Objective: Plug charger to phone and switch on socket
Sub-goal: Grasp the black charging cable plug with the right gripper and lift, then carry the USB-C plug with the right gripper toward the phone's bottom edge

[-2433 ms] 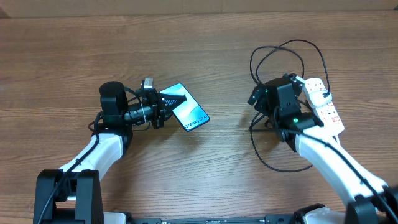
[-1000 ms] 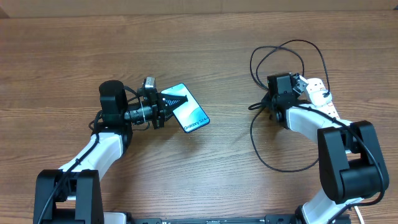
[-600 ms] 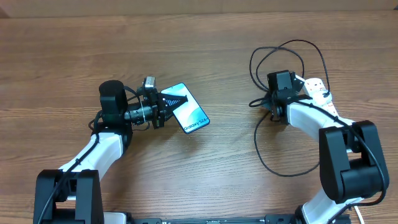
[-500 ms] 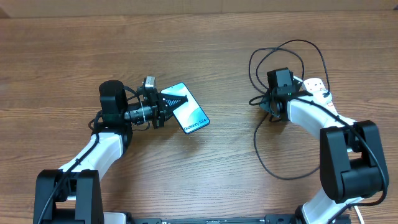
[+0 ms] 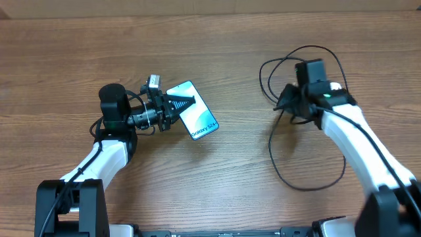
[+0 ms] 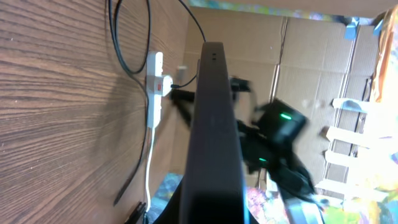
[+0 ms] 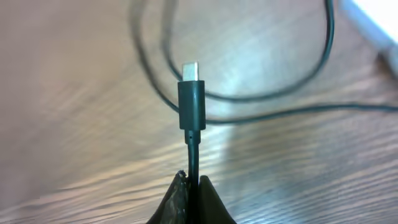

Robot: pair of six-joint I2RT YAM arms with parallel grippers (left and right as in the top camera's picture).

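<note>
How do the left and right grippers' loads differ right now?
The phone is a flat slab, screen up; the charger is a thin black cable. The left gripper clamps the phone by one long side; the right gripper pinches the charger just behind its connector tip. Both grippers are shut on their load.

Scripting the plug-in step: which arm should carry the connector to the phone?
Right. The right jaws are shut on the charger just below its exposed connector tip; the left jaws are occupied holding the phone.
</note>
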